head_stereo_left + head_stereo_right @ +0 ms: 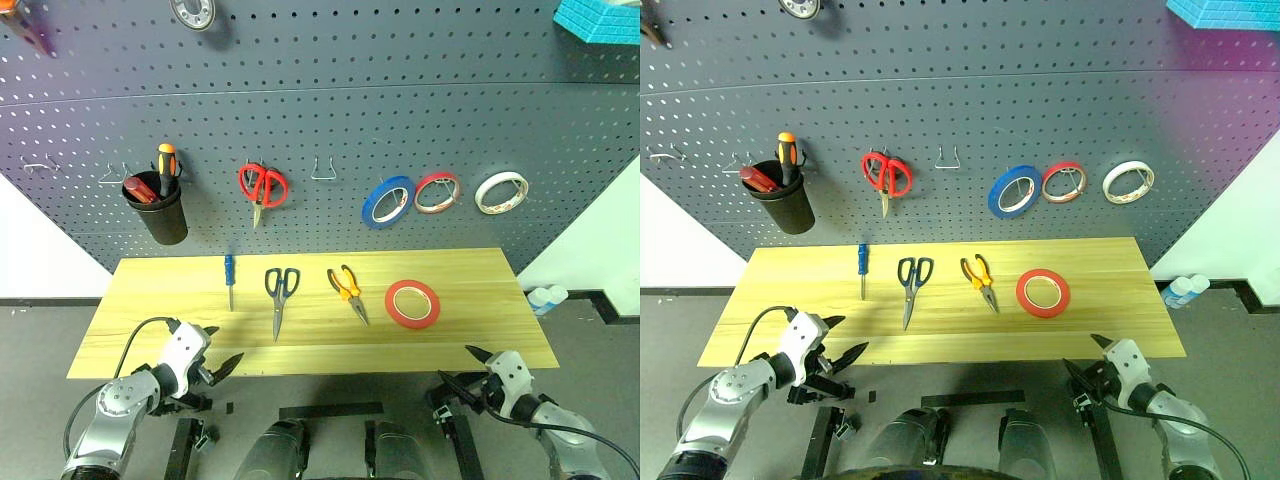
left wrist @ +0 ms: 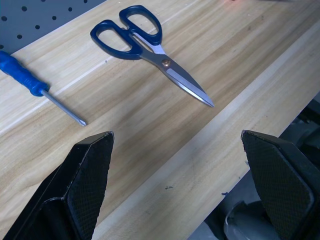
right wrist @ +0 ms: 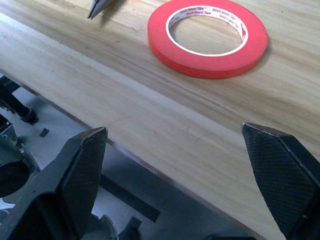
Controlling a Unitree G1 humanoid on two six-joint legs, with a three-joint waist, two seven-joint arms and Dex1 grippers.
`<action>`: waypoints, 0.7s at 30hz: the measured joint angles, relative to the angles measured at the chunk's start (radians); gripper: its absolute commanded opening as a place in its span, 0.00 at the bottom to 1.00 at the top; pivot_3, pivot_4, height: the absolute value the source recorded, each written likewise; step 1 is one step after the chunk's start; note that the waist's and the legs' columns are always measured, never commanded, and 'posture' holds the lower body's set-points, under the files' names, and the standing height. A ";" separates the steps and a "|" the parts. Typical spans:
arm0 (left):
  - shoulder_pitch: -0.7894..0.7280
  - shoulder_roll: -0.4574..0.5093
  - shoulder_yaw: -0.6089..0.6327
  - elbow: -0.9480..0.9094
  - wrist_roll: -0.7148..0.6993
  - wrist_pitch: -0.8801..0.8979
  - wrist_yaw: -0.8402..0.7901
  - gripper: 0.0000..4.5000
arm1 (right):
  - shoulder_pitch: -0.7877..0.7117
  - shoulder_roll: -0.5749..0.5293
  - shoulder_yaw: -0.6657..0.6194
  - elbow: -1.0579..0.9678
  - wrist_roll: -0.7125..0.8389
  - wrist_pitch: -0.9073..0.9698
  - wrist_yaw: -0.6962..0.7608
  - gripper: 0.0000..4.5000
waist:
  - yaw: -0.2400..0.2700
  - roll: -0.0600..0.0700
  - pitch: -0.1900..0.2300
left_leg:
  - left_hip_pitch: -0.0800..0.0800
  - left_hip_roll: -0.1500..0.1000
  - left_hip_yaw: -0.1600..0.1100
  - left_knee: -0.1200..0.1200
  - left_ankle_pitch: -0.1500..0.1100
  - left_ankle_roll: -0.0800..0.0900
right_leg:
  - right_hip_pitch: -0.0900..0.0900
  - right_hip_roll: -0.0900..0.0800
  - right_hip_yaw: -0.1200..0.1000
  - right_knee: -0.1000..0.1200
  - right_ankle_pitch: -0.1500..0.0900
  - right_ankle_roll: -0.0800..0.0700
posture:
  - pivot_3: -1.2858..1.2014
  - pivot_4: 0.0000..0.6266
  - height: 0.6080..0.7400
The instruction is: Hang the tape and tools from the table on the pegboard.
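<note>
Nothing on the table has been hung yet. The right claw [image 1: 478, 372] gapes wide and empty at the table's [image 1: 150, 345] near edge; the red tape [image 1: 413, 303] lies flat just ahead of it, slightly inward, nearer this arm. The left claw [image 1: 212, 352], equally wide, faces the scissors [image 2: 145, 42], whose blades point back toward it, and the screwdriver [image 2: 35, 85]. The pliers [image 1: 347, 290] lie between both arms, cut off in the right wrist view. The pegboard [image 1: 330, 120] rises beyond.

Grey floor [image 1: 600, 340] below, white wall [image 1: 30, 240] both sides (black skirting [image 1: 615, 305] along base), even light.
</note>
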 measured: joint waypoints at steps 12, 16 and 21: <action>0.000 -0.004 -0.002 0.000 0.000 0.000 0.001 0.95 | 0.019 0.003 0.006 -0.063 -0.001 0.004 0.001 1.00 | -0.001 0.000 0.000 | 0.000 0.000 0.000 0.000 0.000 0.000 | 0.000 0.000 0.001 0.000 0.000 0.000 | 0.52 0.20 1.00; -0.002 -0.010 -0.009 0.000 0.001 0.000 0.003 0.95 | 0.020 0.013 0.027 -0.145 -0.010 0.043 -0.018 1.00 | 0.000 0.000 0.000 | 0.000 0.000 0.000 0.000 0.000 0.000 | 0.000 0.000 0.001 0.000 -0.001 0.001 | 0.52 0.21 1.00; -0.012 -0.039 -0.025 0.000 0.019 0.002 0.018 0.95 | 0.008 0.012 0.072 -0.289 -0.048 0.170 -0.061 1.00 | 0.000 0.000 0.001 | 0.000 0.000 0.000 0.000 0.000 0.000 | -0.001 0.000 0.001 0.000 -0.001 0.001 | 0.51 0.22 1.00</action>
